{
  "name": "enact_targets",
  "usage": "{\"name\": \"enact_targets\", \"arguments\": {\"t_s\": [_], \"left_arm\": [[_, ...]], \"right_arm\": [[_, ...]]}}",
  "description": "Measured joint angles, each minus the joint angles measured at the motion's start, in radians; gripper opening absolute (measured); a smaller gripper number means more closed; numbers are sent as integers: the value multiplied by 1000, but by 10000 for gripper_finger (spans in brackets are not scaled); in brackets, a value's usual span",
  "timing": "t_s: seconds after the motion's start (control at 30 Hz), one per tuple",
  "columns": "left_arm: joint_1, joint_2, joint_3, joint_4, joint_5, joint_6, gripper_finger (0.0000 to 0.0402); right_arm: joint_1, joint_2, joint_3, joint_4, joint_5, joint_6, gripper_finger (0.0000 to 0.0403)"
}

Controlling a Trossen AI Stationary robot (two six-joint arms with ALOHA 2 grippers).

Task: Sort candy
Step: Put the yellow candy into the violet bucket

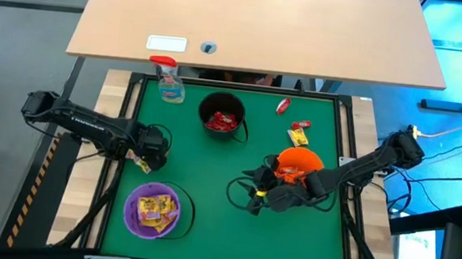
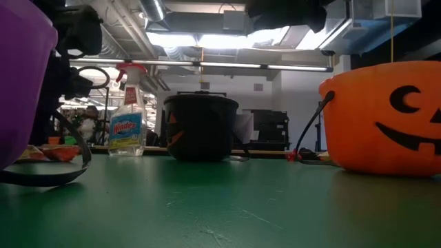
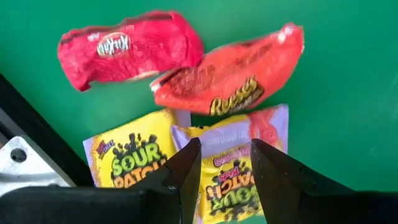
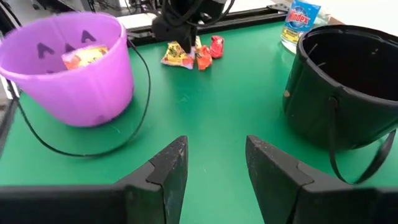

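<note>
Left arm poised over a small heap of sweets, picking out a yellow packet

The left gripper (image 3: 225, 163) hangs just above four packets at the mat's left edge: a red KitKat (image 3: 127, 48), an orange-red Reese's (image 3: 233, 74), and two yellow Sour Patch packets (image 3: 127, 158). Its fingers stand partly open, straddling one Sour Patch packet, with nothing held yet. The step in hand looks like a pick of that yellow packet; the next move likely calls for coming down, closing on it alone without dragging the Reese's touching its edge, then carrying it to the purple bucket (image 1: 132, 219) nearby, which already holds yellow packets. The black bucket (image 1: 208, 106) holds red ones. Three more sweets (image 1: 297, 135) lie near the orange bucket (image 1: 299, 161). The right gripper (image 4: 214, 163) waits high beside the orange bucket, half open and empty.
</note>
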Motion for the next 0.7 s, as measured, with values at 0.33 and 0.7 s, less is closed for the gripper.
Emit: {"name": "enact_targets", "arguments": {"t_s": [0.33,0.7], "left_arm": [[5,103,0,-2,106,44,128],[1,223,2,47,113,119,105]], "right_arm": [[0,19,0,2,-10,0,159],[0,19,0,-4,-18,-9,159]]}}
